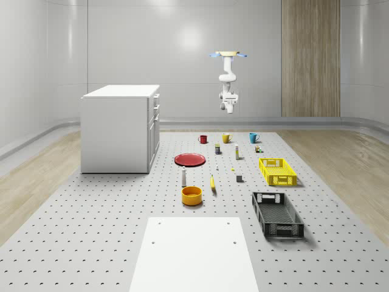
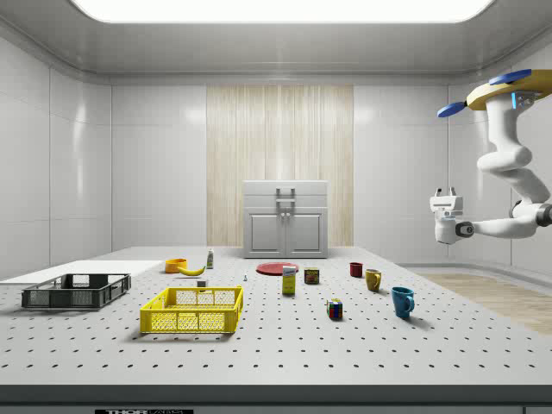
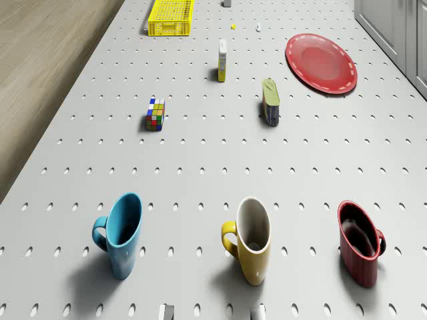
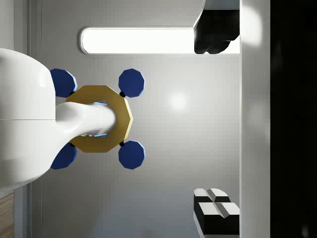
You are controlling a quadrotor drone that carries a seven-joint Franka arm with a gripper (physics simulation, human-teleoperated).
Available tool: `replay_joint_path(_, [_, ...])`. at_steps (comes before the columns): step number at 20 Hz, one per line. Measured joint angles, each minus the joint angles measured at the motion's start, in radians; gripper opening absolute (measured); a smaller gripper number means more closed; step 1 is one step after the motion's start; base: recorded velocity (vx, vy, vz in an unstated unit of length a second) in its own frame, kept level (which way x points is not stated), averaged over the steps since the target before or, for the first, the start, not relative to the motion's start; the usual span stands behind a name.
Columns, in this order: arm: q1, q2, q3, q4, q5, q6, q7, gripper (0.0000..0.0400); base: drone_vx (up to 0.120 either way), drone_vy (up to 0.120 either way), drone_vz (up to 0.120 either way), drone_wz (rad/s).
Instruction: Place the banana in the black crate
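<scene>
- Overhead, in the whole-scene view, you see the drone (image 1: 228, 55) hovering high above the far end of the tabletop (image 1: 109, 231), roughly over the row of mugs, with the arm hanging below it and the jaws (image 1: 229, 110) well clear of everything. The banana (image 1: 213, 183) lies on the tabletop just beside the orange bowl (image 1: 191, 195), towards the view's right of it. The black crate (image 1: 277, 214) sits well apart from it, further to the view's right and nearer the camera, with the yellow crate (image 1: 277, 171) behind it.
- From the side view, you find the banana (image 2: 191, 270) lying flat beyond the yellow crate (image 2: 192, 310), and the black crate (image 2: 76, 291) at the view's left. The arm bends down from the drone (image 2: 500, 90) at the view's right; the jaws (image 2: 445, 192) point upward, and you cannot tell whether they are open or closed.
- Through the drone view, you look down on a blue mug (image 3: 121, 235), a yellow mug (image 3: 249, 239) and a red mug (image 3: 360, 242) standing in a row, with a red plate (image 3: 321, 63) beyond.
- Along the wrist view, you see the drone's (image 4: 99, 119) underside and two fingertips (image 4: 216, 208) standing far apart, so the jaws are open and grip nothing.
</scene>
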Motion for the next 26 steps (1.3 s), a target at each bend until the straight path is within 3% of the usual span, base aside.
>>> replay_joint_path(4, [-0.002,0.013,0.001,0.085,0.001,-0.069,-0.001,0.0400,0.000,-0.010,0.000,0.000])
replay_joint_path(12, [-0.004,0.065,0.003,0.236,0.002,-0.162,-0.002,0.0400,0.000,-0.120,0.000,0.000])
replay_joint_path(18, [-0.006,0.082,0.003,0.283,0.002,-0.187,-0.003,0.0400,0.000,-0.120,0.000,0.000])
replay_joint_path(26, [-0.007,0.085,0.004,0.296,0.002,-0.190,-0.003,0.0400,0.000,-0.120,0.000,0.000])
